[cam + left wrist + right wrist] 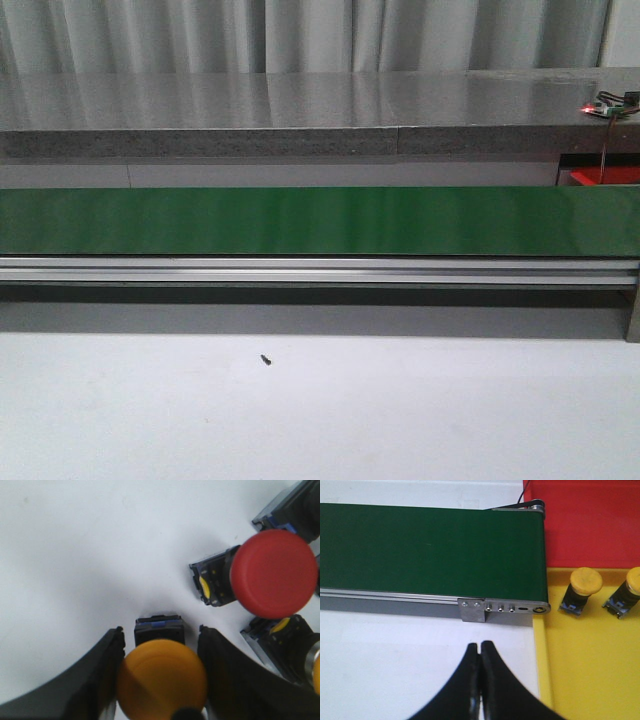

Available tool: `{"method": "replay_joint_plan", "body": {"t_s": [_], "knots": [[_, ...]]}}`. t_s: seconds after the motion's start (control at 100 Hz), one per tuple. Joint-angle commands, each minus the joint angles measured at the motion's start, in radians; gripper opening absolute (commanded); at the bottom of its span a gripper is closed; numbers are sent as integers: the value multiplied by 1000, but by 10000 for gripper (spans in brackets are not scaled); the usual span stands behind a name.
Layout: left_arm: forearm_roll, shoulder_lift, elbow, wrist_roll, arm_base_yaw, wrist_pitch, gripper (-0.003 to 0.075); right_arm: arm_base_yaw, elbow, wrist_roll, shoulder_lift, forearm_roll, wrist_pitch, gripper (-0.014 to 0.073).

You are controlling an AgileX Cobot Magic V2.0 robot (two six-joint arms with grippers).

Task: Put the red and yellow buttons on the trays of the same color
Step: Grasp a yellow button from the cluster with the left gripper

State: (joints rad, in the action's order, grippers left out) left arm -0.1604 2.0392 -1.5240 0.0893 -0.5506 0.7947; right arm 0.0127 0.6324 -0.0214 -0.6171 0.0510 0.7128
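Observation:
In the left wrist view a yellow button (162,680) stands on its black base on the white table. My left gripper (159,629) is closed on it with one finger on each side, and small gaps show beside the base. A red button (274,572) stands upright close by. My right gripper (480,644) is shut on nothing over the white table. It sits beside the yellow tray (590,670), which holds two yellow buttons (582,587) (630,590). The red tray (590,525) lies behind the yellow one. Neither gripper shows in the front view.
A green conveyor belt (320,220) runs across the table and ends at the trays (430,550). More button bodies (285,645) (290,505) stand near the red button. A small screw (266,359) rests on the white table. A corner of the red tray (600,177) shows behind the belt.

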Motion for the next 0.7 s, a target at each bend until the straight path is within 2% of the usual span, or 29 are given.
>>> {"method": "replay_joint_plan", "body": {"t_s": [0.0, 0.24, 0.5, 0.69], "knots": [[4, -60, -32, -1, -2, -17, 225, 1, 25, 6, 1, -7, -68, -67], [85, -162, -32, -10, -2, 31, 225, 1, 25, 6, 1, -7, -68, -67], [60, -281, -32, -106, 9, 66, 225, 1, 25, 6, 1, -7, -68, -67], [58, -299, -81, -161, 68, 170, 225, 1, 25, 6, 1, -7, -68, -67]]}}
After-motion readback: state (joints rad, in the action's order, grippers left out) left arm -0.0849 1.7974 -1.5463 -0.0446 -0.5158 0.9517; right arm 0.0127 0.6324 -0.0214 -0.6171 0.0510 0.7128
